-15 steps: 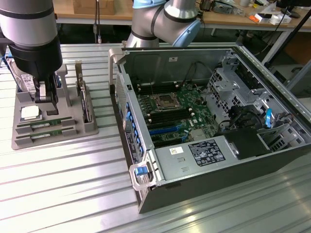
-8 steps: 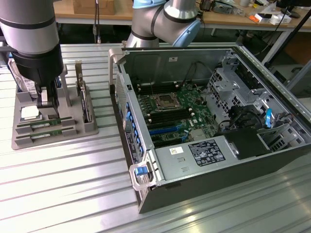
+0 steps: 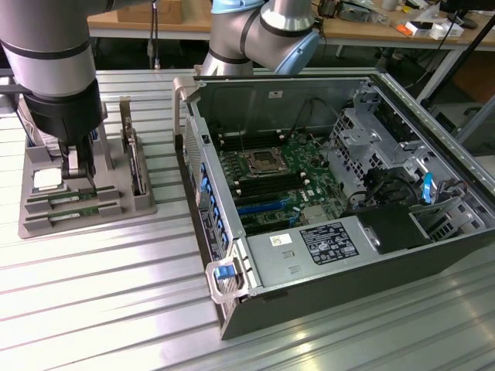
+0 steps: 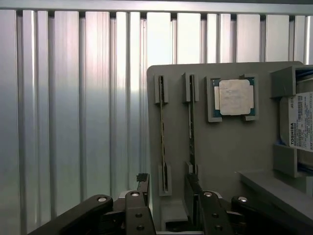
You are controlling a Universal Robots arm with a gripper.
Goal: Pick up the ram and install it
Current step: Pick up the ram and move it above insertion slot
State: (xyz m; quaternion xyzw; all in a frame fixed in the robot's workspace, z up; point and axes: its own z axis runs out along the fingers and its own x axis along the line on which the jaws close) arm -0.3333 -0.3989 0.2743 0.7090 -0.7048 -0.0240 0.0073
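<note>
We see the fingers (image 4: 143, 186) standing apart, one on each side of the ram (image 4: 162, 132), with nothing clamped between them. Whether either one touches the board, we cannot tell. The gripper (image 4: 166, 182) hangs low over it, and we judge the spread is there so that closing would pinch the board across its broad faces.

The ram sits on its long edge, thin edge upward, each end caught in a slot of the grey holder (image 4: 230, 147), not yet lifted. We take it the slots keep it upright so that both faces are free to be gripped. Its long axis runs crosswise to the line between the fingers and in line with the ribs of the metal table (image 4: 73, 122). In the exterior view it lies roughly from that view's left to its right.

A second stick (image 4: 191, 127) stands just beside it, parallel, in its own slots. Past that, a square processor chip (image 4: 234, 97) lies flat in a recess, and a hard drive (image 4: 298, 122) stands on edge at the holder's far side.

Well apart, toward the exterior view's right, the computer case (image 3: 433, 263) lies open with its green board (image 3: 271, 174) facing up.
</note>
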